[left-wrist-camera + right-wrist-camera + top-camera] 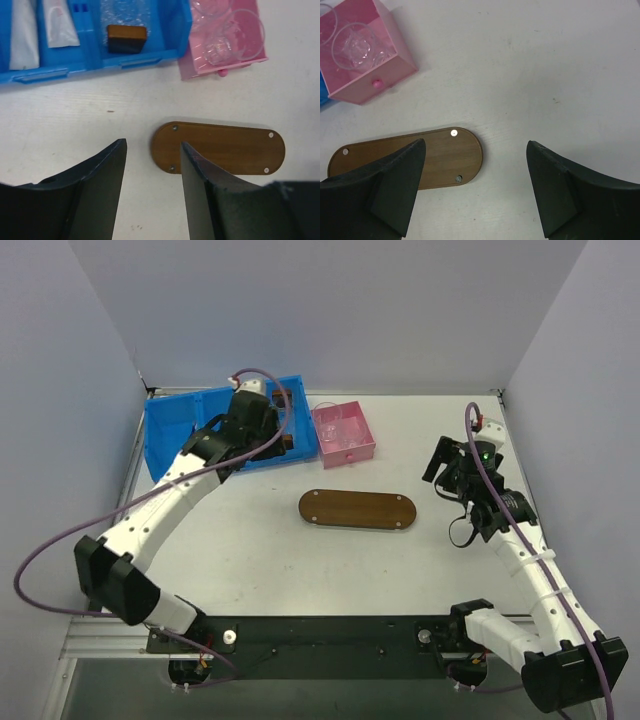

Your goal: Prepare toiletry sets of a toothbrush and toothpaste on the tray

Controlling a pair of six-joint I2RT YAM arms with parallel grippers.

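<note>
Top external view places the tray (pixel 357 509) mid-table with its long axis running left to right; we see nothing on it, and we refer all positions to it. The blue bin (pixel 170 435) lies beyond the tray's left end on the far side. The pink box (pixel 347 456) stands just beside the bin, behind the tray's left half, and holds clear cups (pixel 240 32). Two white toothpaste tubes (pixel 24 35) lie flat in the bin's middle compartment; their caps are cut off by the frame edge. A brown block (pixel 126 37) occupies the compartment nearer the tray. We cannot pick out a toothbrush in any view. The left gripper (pixel 152 146) hangs above the table on the bin side of the tray, fingers at a moderate gap with nothing between them. The right gripper (pixel 475 150) hangs off the tray's right end, fingers spread wide and empty. In the left wrist view the tubes lie ahead of the fingers and off to the left, well apart from them. Their long axes point away from the tray, so the closing line crosses a tube's width. We judge the left arm far nearer, and that its next move must shift away from the tray before descending.
</note>
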